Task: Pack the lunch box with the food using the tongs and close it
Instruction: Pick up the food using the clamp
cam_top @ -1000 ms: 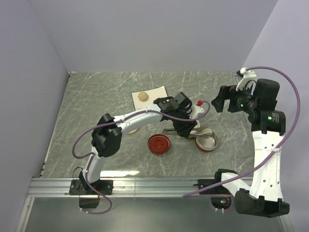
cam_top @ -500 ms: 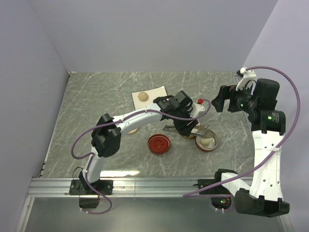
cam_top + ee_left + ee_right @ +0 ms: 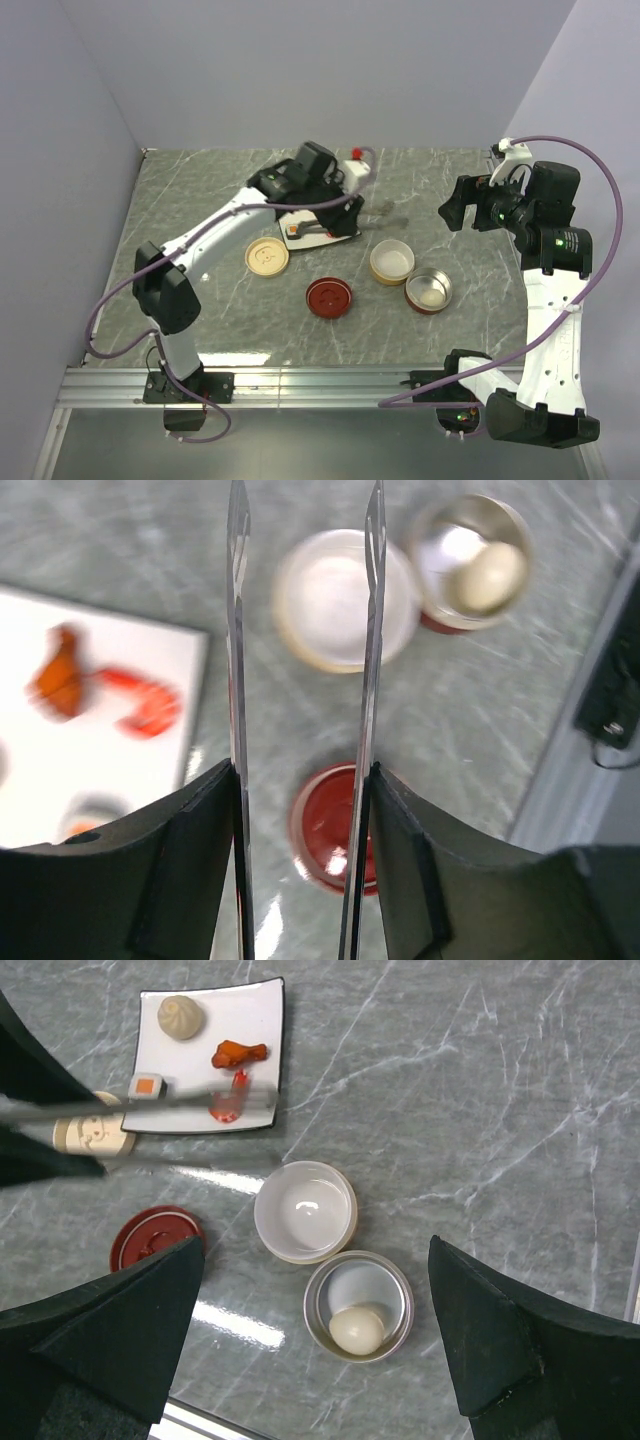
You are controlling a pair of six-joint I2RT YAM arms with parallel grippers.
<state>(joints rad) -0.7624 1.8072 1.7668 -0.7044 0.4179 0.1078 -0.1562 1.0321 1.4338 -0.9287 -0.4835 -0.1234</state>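
Tongs (image 3: 237,680) clamped in left pincer (image 3: 303,780), slim arms apart, poised over white plate (image 3: 250,1030) at upper centre; left arm (image 3: 215,233) stretched long from lower left. Pale egg (image 3: 357,1329) inside silver tin (image 3: 372,1278) on desk (image 3: 200,200), centre right. Right pincer (image 3: 452,207) spread wide, raised at right edge.

Slim silver tongs (image 3: 237,660) hang in the air over the table, their two thin arms parallel and apart. The lunch box lies in parts: a steel tin (image 3: 362,1278) holds the white egg (image 3: 357,1329). A cream bowl (image 3: 304,1210) sits just beside the tin, and a red lid (image 3: 155,1242) lies apart from both. The beige ball (image 3: 180,1015), orange piece (image 3: 238,1054), red shrimp (image 3: 228,1103) and sushi roll (image 3: 147,1086) rest on the white plate (image 3: 250,1010).
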